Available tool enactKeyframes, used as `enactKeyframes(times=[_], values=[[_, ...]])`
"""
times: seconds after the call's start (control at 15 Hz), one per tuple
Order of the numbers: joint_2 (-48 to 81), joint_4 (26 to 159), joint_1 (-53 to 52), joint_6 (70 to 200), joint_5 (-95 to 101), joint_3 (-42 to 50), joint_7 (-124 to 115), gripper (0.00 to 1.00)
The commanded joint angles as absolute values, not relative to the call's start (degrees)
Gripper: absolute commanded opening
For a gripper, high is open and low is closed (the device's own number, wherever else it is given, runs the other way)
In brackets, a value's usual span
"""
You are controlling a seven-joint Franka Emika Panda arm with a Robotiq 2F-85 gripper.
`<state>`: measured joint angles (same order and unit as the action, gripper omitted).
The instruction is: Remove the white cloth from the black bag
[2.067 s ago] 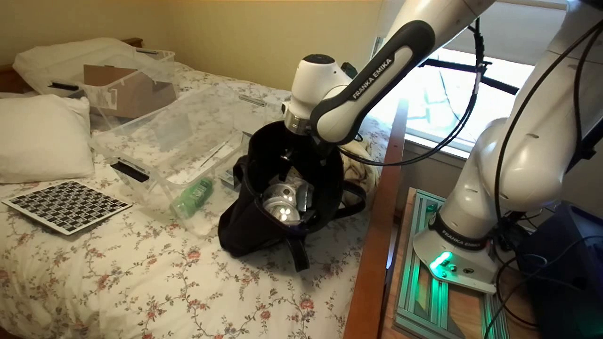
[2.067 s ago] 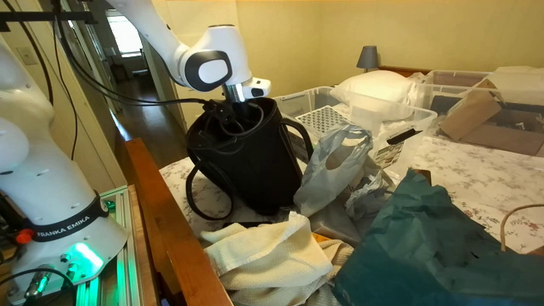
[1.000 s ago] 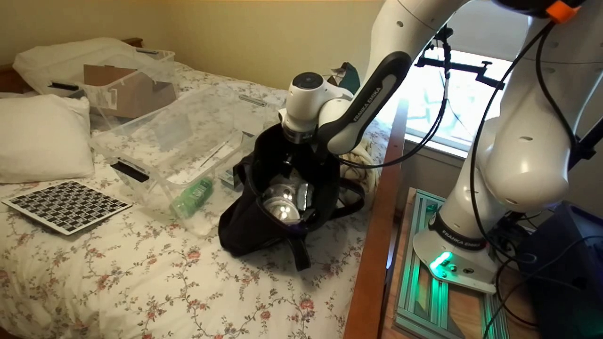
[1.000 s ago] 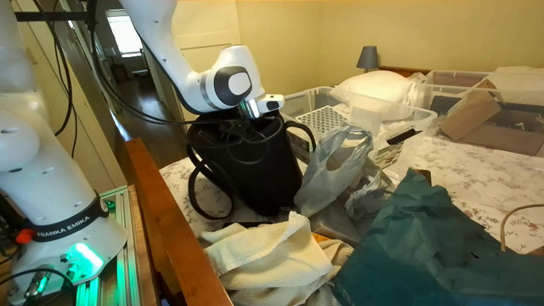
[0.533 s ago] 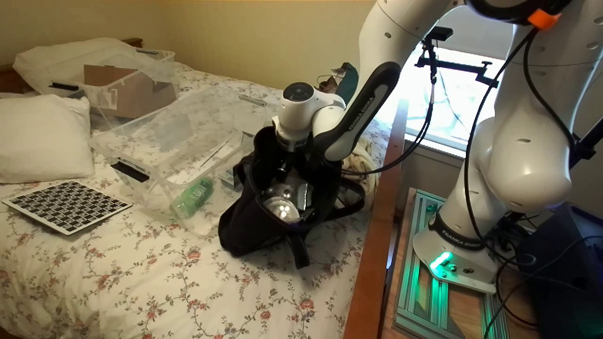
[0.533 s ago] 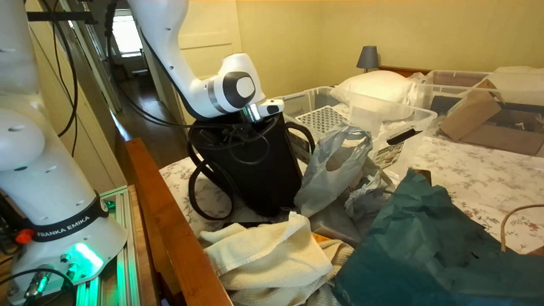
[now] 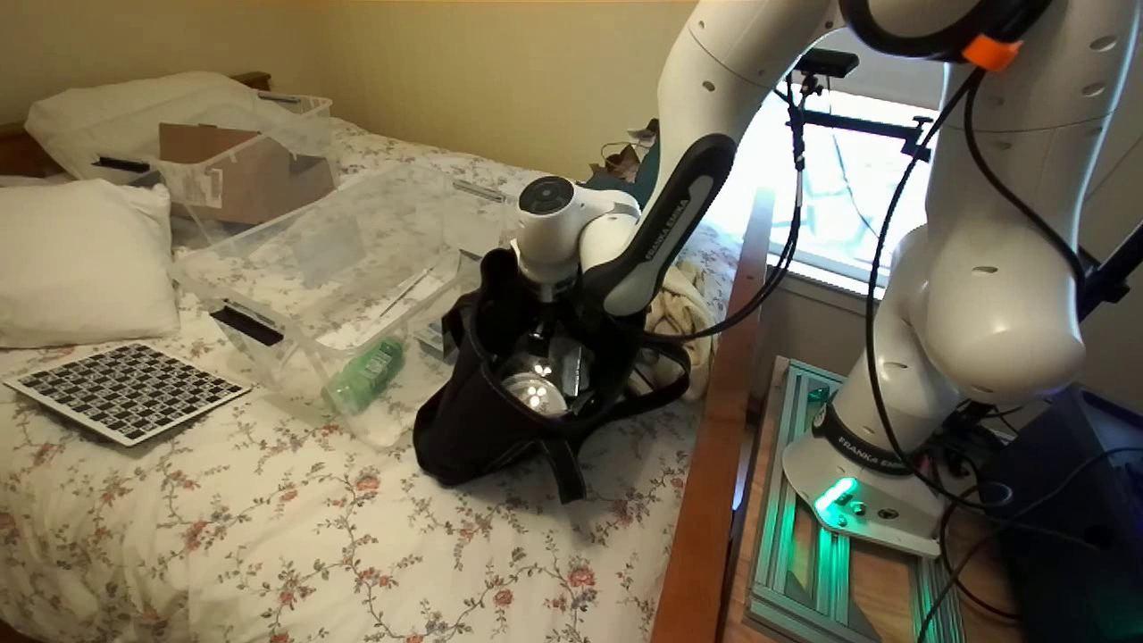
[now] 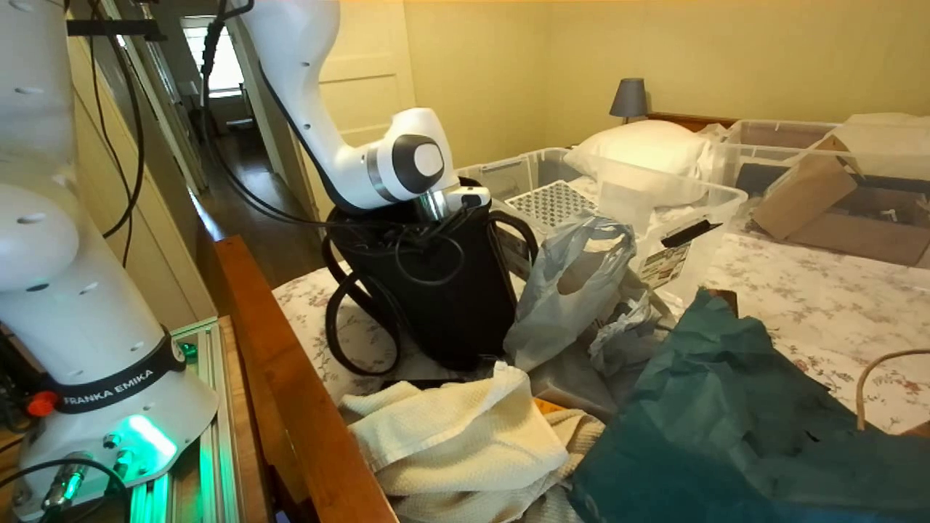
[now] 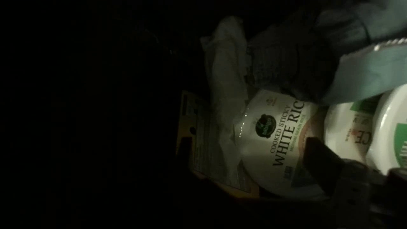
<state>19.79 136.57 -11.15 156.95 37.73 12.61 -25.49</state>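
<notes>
Gripper [image 9: 248,144] spread inside black bag [image 7: 473,420], white cloth [image 9: 225,70] visible between its fingers

Yellow walls [image 8: 763,58] rise behind a floral-covered bed [image 7: 312,545].

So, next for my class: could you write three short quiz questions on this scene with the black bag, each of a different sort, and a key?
1. True or false: the end effector is inside the black bag.
2. Multiple choice: in the wrist view, the lid marked "bibigo" also reads:
a) "SWEET CORN"
b) "WHITE RICE"
c) "CHICKEN SOUP"
3. Short answer: what colour is the bottle in an exterior view?

Key: 1. True. 2. b. 3. Green.
</notes>
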Motion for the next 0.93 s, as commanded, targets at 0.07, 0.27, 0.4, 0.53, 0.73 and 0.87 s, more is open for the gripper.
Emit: enactKeyframes(times=[0.07, 0.27, 0.4, 0.53, 0.73, 0.87], values=[[22.95, 134.73, -10.73, 156.09, 37.96, 12.11, -24.86, 0.5], [21.9, 135.31, -12.02, 156.67, 40.05, 13.9, -28.54, 0.8], [21.79, 135.18, -13.48, 157.85, 43.15, 16.18, -33.56, 0.77], [22.75, 134.62, -14.48, 159.27, 45.43, 17.98, -37.39, 0.88], [24.49, 133.75, -15.13, 161.42, 47.69, 19.65, -41.54, 1.0], [26.29, 133.07, -15.6, 164.29, 49.39, 20.89, -43.73, 1.0]])
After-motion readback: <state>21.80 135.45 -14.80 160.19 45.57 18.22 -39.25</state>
